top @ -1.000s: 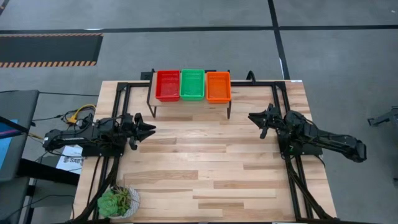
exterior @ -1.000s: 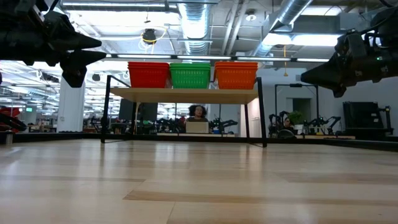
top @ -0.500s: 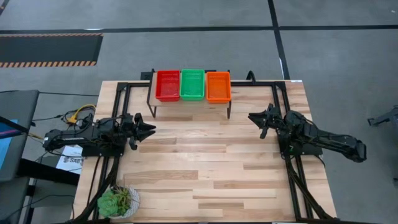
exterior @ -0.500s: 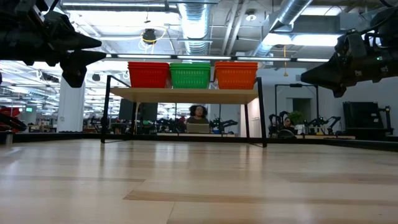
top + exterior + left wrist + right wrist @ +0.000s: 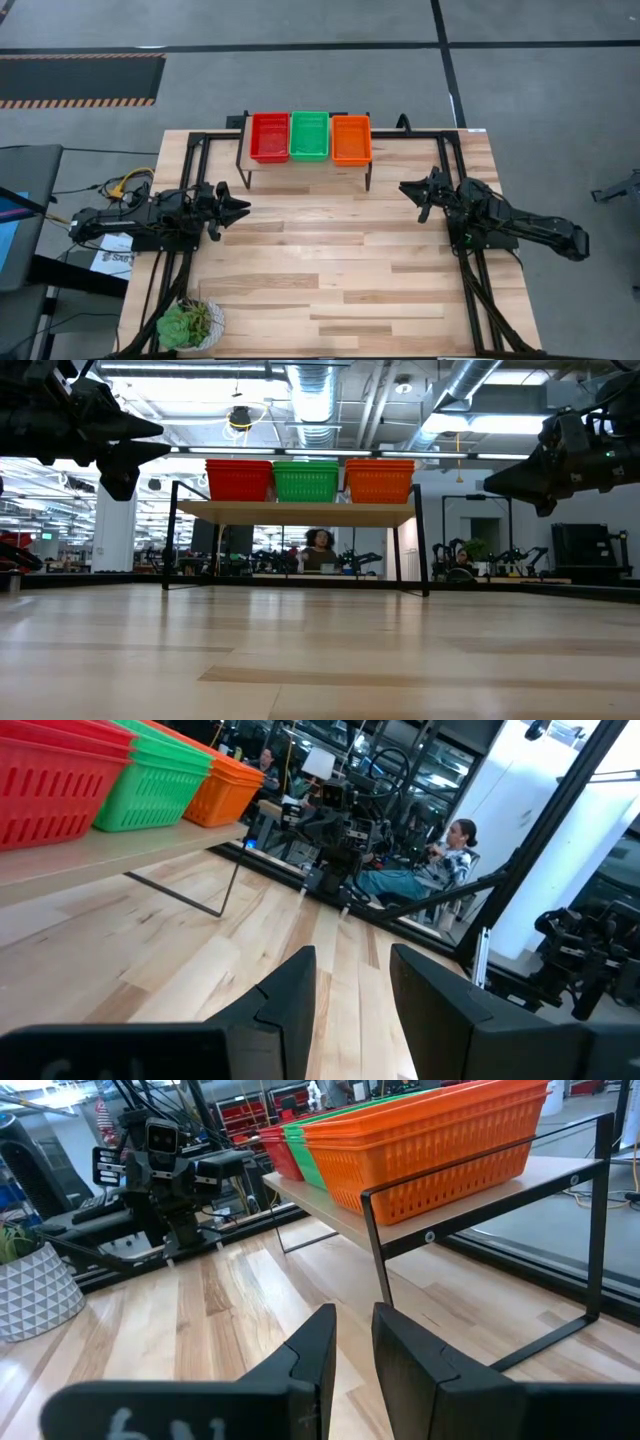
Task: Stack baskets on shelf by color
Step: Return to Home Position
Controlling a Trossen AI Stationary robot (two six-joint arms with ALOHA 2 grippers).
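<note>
Three stacks of baskets stand side by side on the shelf (image 5: 295, 512), one colour each: the red baskets (image 5: 270, 137), the green baskets (image 5: 309, 135) and the orange baskets (image 5: 351, 139). The stacks sit close against each other. How many trays are in each stack cannot be counted from these views.

The left gripper (image 5: 240, 207) hangs above the table (image 5: 330, 290) near its left edge, with its fingertips pointing toward the middle of the table. Its two fingers (image 5: 290, 990) have a narrow gap between them and hold nothing; only the wooden tabletop shows in the gap. The shelf is well apart from these fingers, ahead of them and off to one side, and the red baskets are the stack nearest to them.

The right gripper (image 5: 408, 188) hangs above the right side of the table and points toward the shelf's near right corner. Its fingers (image 5: 310, 1350) also stand a little apart, the gap slightly smaller, and nothing is between them. The orange baskets are the stack nearest to these fingers, ahead and somewhat higher than the fingertips, not touching them.

A potted plant (image 5: 190, 322) stands at the near left corner of the table, behind the left fingers. A person (image 5: 320, 545) shows in the room beyond the shelf, far from both grippers.
</note>
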